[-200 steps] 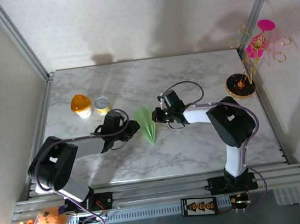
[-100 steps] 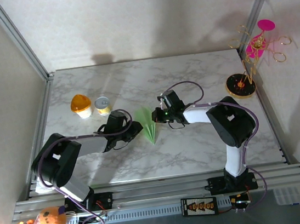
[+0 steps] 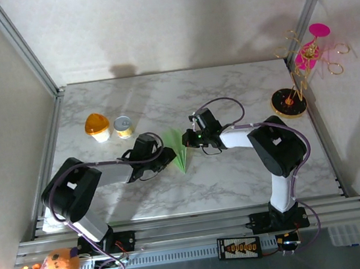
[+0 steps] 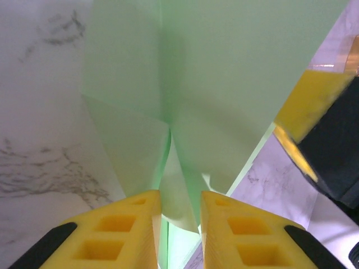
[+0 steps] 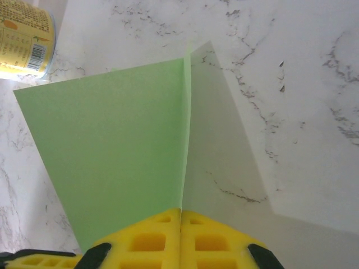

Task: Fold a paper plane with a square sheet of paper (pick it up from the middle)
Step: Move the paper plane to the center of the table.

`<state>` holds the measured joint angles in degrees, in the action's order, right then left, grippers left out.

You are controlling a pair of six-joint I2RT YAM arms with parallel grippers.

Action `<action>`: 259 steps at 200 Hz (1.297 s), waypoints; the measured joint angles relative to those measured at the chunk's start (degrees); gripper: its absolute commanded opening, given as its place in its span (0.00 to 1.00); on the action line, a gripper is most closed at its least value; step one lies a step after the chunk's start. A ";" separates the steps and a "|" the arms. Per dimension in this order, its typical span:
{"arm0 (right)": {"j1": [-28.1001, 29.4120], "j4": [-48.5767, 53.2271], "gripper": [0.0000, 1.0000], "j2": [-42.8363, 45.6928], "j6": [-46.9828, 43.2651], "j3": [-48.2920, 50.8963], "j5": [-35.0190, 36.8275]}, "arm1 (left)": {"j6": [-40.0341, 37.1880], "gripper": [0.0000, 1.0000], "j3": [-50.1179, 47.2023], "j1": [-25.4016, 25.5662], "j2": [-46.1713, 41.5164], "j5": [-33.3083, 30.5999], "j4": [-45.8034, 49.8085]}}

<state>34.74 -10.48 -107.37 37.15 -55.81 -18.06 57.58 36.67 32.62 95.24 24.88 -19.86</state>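
Over the last second the left gripper point(image 3: 169, 157) creeps away from the small yellow tin point(image 3: 123, 126) and toward the paper plane point(image 3: 181, 150), its arm reaching a little further across the table. The right gripper point(image 3: 191, 137) and the plane itself keep their places. The plane lies on the side of the tin that faces the right arm, somewhat nearer the robot bases than the tin, with its tip pointing toward the bases. In the left wrist view the left gripper's yellow fingers point(image 4: 140, 204) now straddle a folded flap at the plane's narrow end. A slim gap shows between them, so they stand slightly apart and do not look pinched on the paper. The right gripper's fingers are pressed flat together on the centre crease at the wide end, holding it. I judge the folding nearly done, with the left side closing in for a second hold. The table point(image 3: 252, 178) is flat, white and marble-patterned. An orange-lidded cup point(image 3: 97, 126) stands just beside the tin, on the side away from the plane. A pink-and-gold ornament stand point(image 3: 289, 103) sits well apart from the tin, past the plane at the table's edge. Pale walls with aluminium posts close in the cell.
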 measured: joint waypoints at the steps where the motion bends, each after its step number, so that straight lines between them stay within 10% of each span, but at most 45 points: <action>1: 0.00 0.00 0.03 0.00 0.00 0.00 0.00 | 0.11 0.25 0.00 0.09 0.04 0.00 0.00; 259: 0.00 1.27 0.05 0.13 1.81 -1.01 -3.26 | -5.79 0.44 9.42 5.11 3.61 -8.04 9.44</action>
<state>34.74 -9.21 -107.24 38.96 -56.82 -21.32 51.79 46.09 37.74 98.85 16.84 -10.41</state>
